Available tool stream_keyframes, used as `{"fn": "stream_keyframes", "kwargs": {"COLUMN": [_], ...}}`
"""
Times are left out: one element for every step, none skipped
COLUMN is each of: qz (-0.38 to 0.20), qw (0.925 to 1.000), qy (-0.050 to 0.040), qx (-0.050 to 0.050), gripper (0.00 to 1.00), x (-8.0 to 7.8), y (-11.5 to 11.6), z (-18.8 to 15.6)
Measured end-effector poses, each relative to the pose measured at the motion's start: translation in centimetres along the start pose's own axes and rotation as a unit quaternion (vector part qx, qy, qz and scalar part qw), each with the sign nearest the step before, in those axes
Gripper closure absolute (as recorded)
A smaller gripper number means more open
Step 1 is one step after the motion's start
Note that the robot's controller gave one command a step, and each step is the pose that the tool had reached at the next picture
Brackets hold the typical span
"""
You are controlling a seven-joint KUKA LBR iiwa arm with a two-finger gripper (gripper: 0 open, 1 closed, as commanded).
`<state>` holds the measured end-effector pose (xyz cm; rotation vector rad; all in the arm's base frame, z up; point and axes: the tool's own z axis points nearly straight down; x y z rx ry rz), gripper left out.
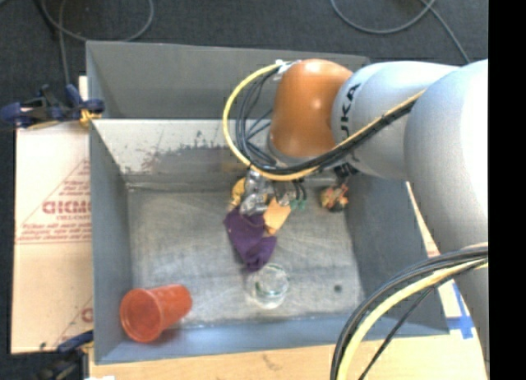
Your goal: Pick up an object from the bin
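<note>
Purple cloth (pixel 251 240): crumpled, bunched long, lies mid-floor of bin (pixel 107 222), running toward front edge.

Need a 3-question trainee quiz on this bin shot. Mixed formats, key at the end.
1. True or false: the orange cup stands upright in the middle of the bin.
2. Which thing lies nearest the lower end of the purple cloth, as the view shows it? A) a clear cup B) a blue ball C) a metal spoon
3. Fill in: the gripper is at the purple cloth's ___ end (upper or lower in the view).

Key: 1 false, it lies on its side in the near left corner. 2 A. 3 upper.
</note>
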<state>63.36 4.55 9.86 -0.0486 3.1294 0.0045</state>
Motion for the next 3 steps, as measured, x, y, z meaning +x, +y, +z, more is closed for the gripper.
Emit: {"fn": "stream_keyframes", "kwargs": {"qz": [-0.006,-0.047,-0.185], "qw": [1.0,0.9989,0.9827], "qy": [0.0009,0.0012,0.0036], "qx": [0.001,0.002,0.0], "gripper": [1.0,1.0,1.0], "x": [0.1,0.6,-0.8], "y": [0.0,0.4,2.5], "z": [-0.2,-0.2,-10.9]}}
